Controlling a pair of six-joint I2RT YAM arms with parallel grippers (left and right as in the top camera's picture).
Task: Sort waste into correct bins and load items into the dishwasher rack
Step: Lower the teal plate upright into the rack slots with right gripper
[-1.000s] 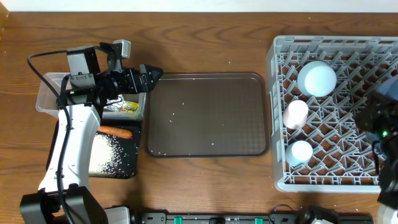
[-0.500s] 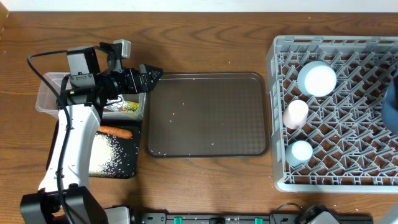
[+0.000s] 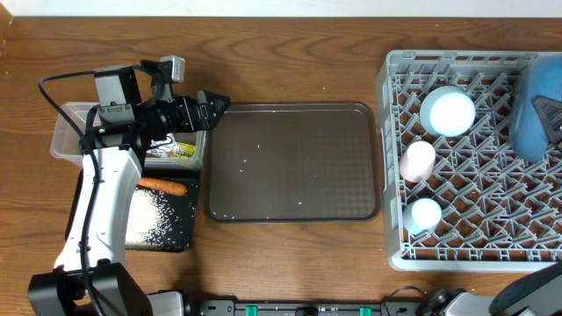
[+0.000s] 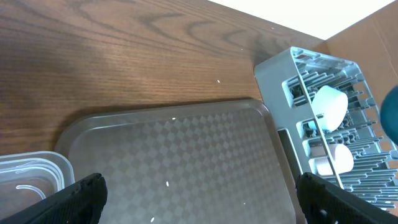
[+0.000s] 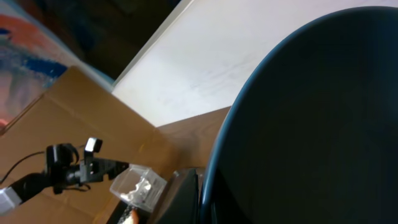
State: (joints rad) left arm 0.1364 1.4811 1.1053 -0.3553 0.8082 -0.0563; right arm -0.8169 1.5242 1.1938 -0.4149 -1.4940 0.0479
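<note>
Frame right: your right end effector pinches the blue plate (image 3: 532, 112) over the dishwasher rack (image 3: 389, 175); left end effector (image 3: 213, 108) spread. Next, it needs slotting upright between pegs.

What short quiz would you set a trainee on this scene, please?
1. True or false: the carrot lies in the black tray.
2. How many cups and bowls sit in the dishwasher rack? A: two. B: three. C: five.
3. Fill in the blank: the jaws of the left gripper are ___.

Key
1. True.
2. B: the white bowl, the pink cup and the light blue cup.
3. Open.
</note>
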